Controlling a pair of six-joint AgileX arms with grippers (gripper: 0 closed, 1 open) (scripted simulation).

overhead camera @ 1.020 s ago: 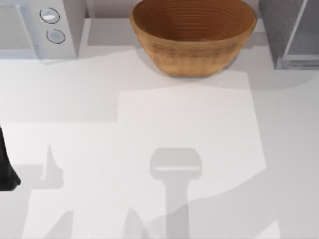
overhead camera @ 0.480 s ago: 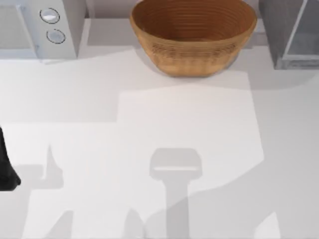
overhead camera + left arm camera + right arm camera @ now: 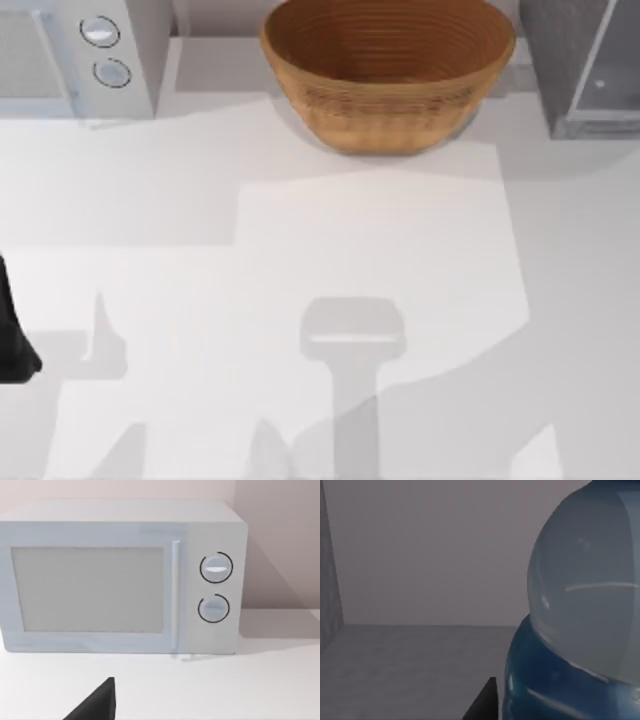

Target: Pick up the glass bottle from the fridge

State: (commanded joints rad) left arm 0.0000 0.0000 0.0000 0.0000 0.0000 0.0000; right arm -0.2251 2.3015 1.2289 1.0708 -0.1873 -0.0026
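The right wrist camera sat close against the glass bottle [image 3: 585, 605] inside the fridge [image 3: 580, 70] at the top view's upper right, seemingly lined up for a grasp, though I cannot tell how its jaws stood.

There is one tabletop [image 3: 300, 220]. On it, far back in the middle, sits one brown woven bowl [image 3: 388, 70]. At the far left is one white microwave [image 3: 75, 60], and it has two round dials [image 3: 216, 568]. At the far right is one dark grey fridge [image 3: 585, 65]. Inside a grey box there is one glass bottle [image 3: 590, 590] with one blue cap [image 3: 555, 690].
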